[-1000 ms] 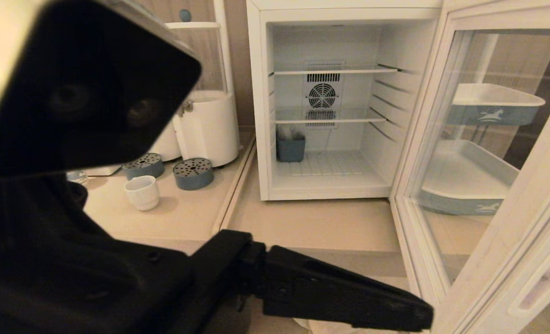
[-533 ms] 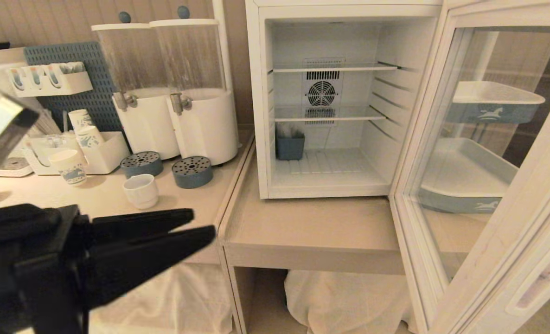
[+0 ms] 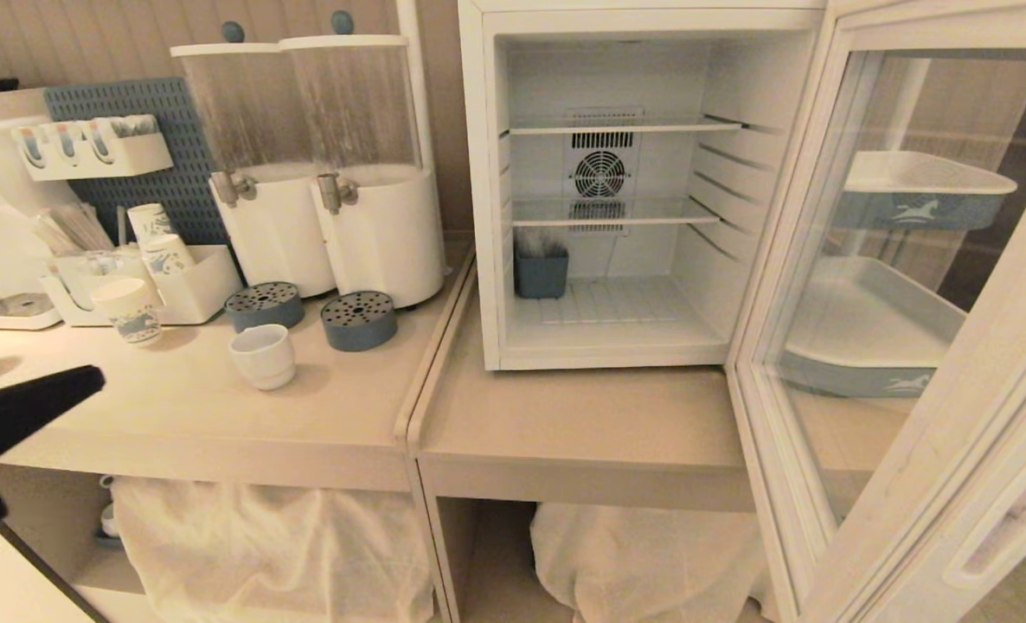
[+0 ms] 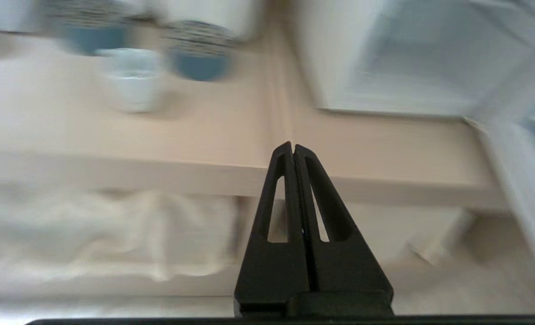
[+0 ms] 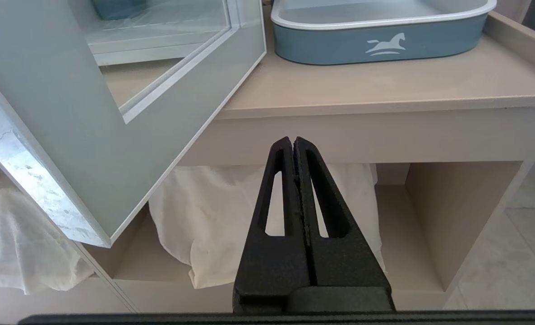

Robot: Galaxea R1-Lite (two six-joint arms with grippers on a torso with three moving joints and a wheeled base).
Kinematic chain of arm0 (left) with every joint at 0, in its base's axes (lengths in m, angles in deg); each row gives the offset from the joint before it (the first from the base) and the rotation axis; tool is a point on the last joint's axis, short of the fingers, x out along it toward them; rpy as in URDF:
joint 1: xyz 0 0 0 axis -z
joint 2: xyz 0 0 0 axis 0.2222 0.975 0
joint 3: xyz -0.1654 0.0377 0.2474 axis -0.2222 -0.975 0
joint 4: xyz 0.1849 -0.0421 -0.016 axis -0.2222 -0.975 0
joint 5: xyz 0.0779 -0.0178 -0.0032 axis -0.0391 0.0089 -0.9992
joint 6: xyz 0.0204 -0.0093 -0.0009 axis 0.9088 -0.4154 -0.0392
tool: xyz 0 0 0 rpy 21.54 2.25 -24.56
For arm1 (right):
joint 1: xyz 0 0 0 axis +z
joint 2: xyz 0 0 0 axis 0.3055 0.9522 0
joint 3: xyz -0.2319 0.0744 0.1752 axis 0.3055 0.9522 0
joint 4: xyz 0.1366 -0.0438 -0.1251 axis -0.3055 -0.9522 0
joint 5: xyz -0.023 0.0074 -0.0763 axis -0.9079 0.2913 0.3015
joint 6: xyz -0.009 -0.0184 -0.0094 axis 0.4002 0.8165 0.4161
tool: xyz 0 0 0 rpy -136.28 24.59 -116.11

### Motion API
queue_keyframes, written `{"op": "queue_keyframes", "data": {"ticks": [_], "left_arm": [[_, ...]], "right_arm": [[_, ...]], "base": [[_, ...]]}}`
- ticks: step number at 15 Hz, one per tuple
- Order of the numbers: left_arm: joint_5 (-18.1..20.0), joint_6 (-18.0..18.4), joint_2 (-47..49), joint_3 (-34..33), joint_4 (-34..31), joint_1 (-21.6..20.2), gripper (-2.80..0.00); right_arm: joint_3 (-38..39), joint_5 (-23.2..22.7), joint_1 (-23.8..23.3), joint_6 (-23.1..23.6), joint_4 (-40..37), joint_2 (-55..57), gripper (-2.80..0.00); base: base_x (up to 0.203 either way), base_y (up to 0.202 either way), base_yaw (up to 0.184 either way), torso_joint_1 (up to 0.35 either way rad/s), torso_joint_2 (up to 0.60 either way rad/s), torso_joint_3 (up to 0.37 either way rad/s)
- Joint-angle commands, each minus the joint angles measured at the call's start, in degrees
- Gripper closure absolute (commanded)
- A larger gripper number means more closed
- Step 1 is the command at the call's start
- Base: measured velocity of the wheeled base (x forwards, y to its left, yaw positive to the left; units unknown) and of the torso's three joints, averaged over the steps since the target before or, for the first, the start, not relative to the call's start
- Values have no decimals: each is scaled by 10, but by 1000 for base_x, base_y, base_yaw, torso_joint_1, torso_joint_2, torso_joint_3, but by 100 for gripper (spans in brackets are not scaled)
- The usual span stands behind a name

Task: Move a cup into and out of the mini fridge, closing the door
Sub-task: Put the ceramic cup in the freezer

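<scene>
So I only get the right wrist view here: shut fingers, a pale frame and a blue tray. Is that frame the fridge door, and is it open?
Observer: Yes. In the head view the door of the mini fridge stands wide open.
Operator: Is the cup inside?
Observer: No. The cup sits on the counter to the fridge's left, in front of two round blue drip trays.
Operator: And the other arm?
Observer: The left gripper hangs in front of the counter's edge with its fingers shut, holding nothing.
</scene>
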Motion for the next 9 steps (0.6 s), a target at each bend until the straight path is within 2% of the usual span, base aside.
{"op": "queue_keyframes", "data": {"ticks": [1, 3, 6, 8, 9], "left_arm": [[-6, 3, -50, 3, -17, -53, 0], [-5, 7, -98, 5, -61, -102, 0], [16, 15, -243, -8, -150, -191, 0], [63, 18, -322, -26, -220, -272, 0], [108, 17, -357, -39, -254, -316, 0]], "right_arm": [[0, 0, 1, 0, 0, 1, 0], [0, 0, 0, 0, 0, 1, 0], [0, 0, 1, 0, 0, 1, 0], [0, 0, 1, 0, 0, 1, 0], [0, 0, 1, 0, 0, 1, 0]], "base": [[0, 0, 0, 0, 0, 0], [0, 0, 0, 0, 0, 0], [0, 0, 0, 0, 0, 0], [0, 0, 0, 0, 0, 0], [0, 0, 0, 0, 0, 0]]}}
